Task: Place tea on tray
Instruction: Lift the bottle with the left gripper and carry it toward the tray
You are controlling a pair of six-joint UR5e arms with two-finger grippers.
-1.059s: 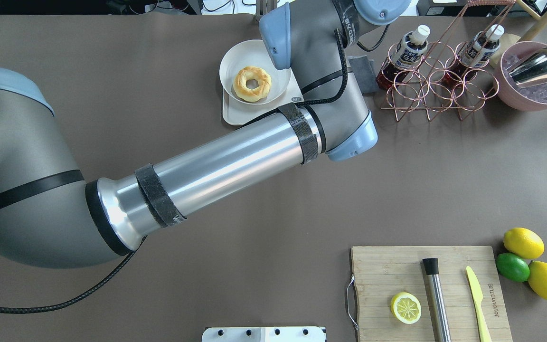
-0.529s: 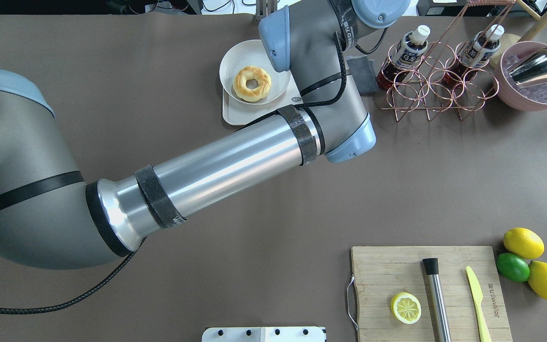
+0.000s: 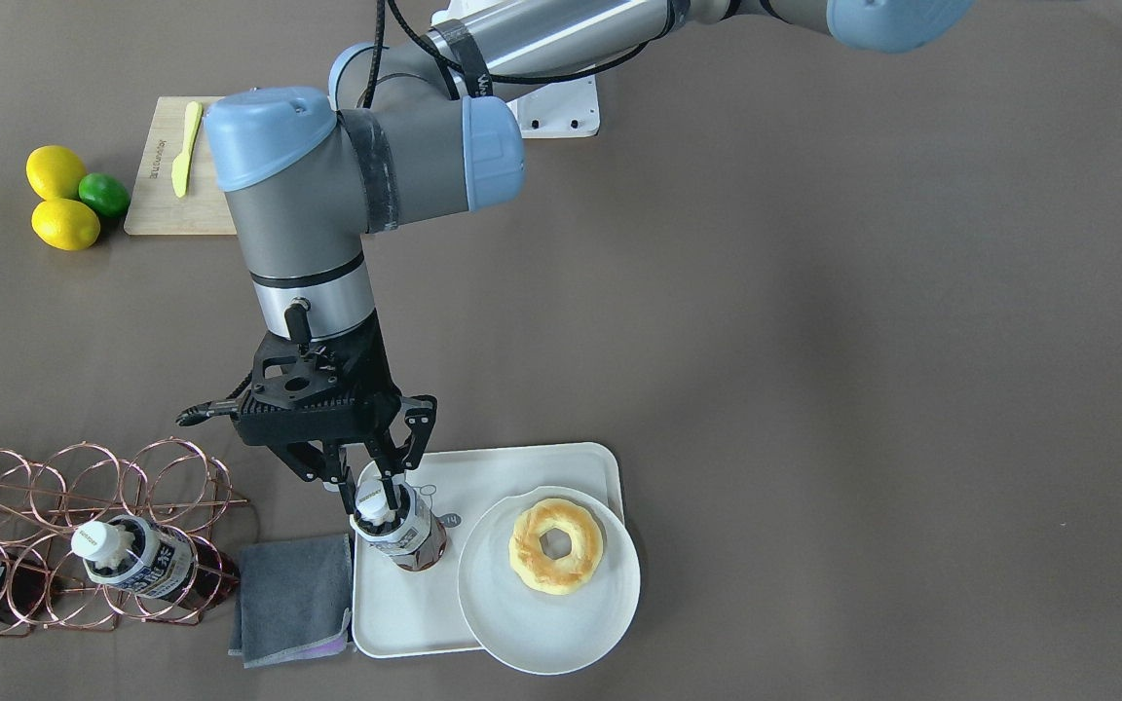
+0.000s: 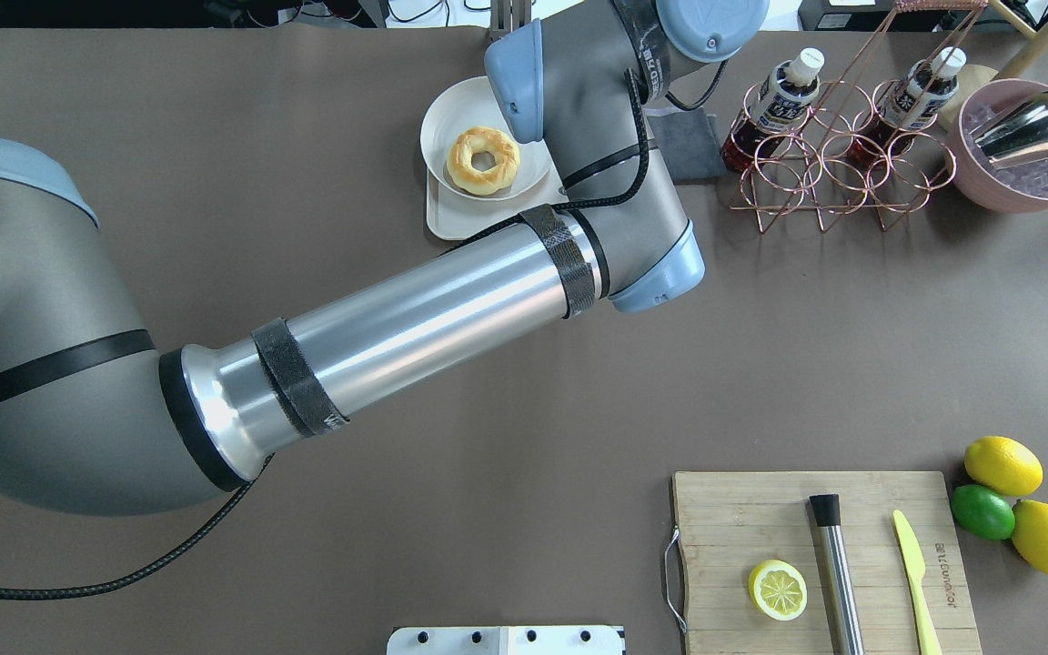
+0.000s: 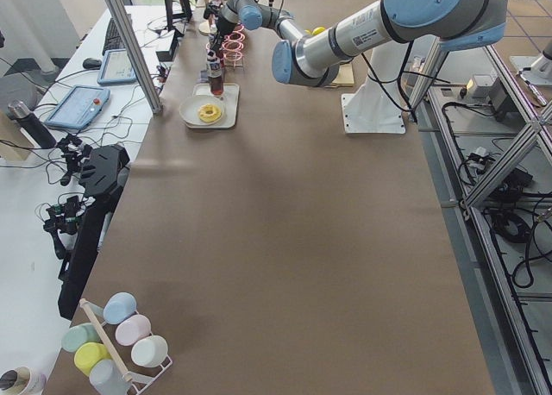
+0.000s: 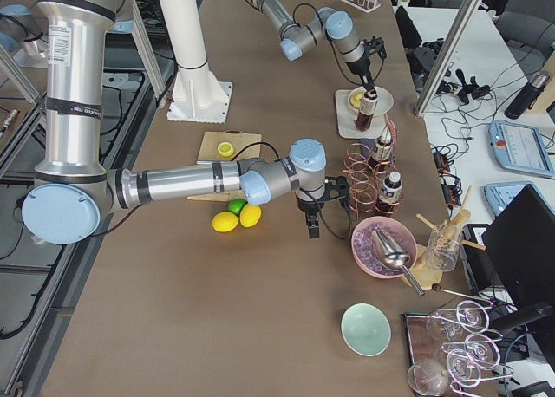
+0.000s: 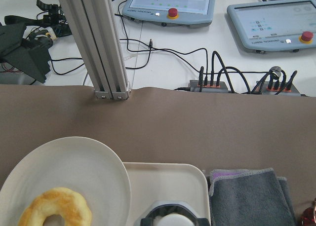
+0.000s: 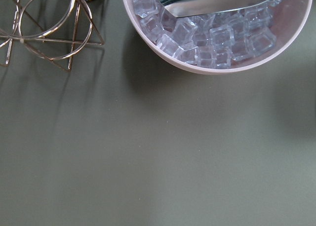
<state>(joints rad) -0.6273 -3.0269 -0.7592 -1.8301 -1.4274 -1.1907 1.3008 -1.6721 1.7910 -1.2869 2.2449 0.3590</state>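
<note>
My left gripper points down at a slant, its fingers closed on the neck of the tea bottle, just under the white cap; the bottle stands upright over the tray, at the corner next to the grey cloth; whether its base touches the tray I cannot tell; a plate with a doughnut overlaps the tray's other end; my right gripper hangs above the counter between the wire rack and the ice bowl; how far it is open I cannot tell.
</note>
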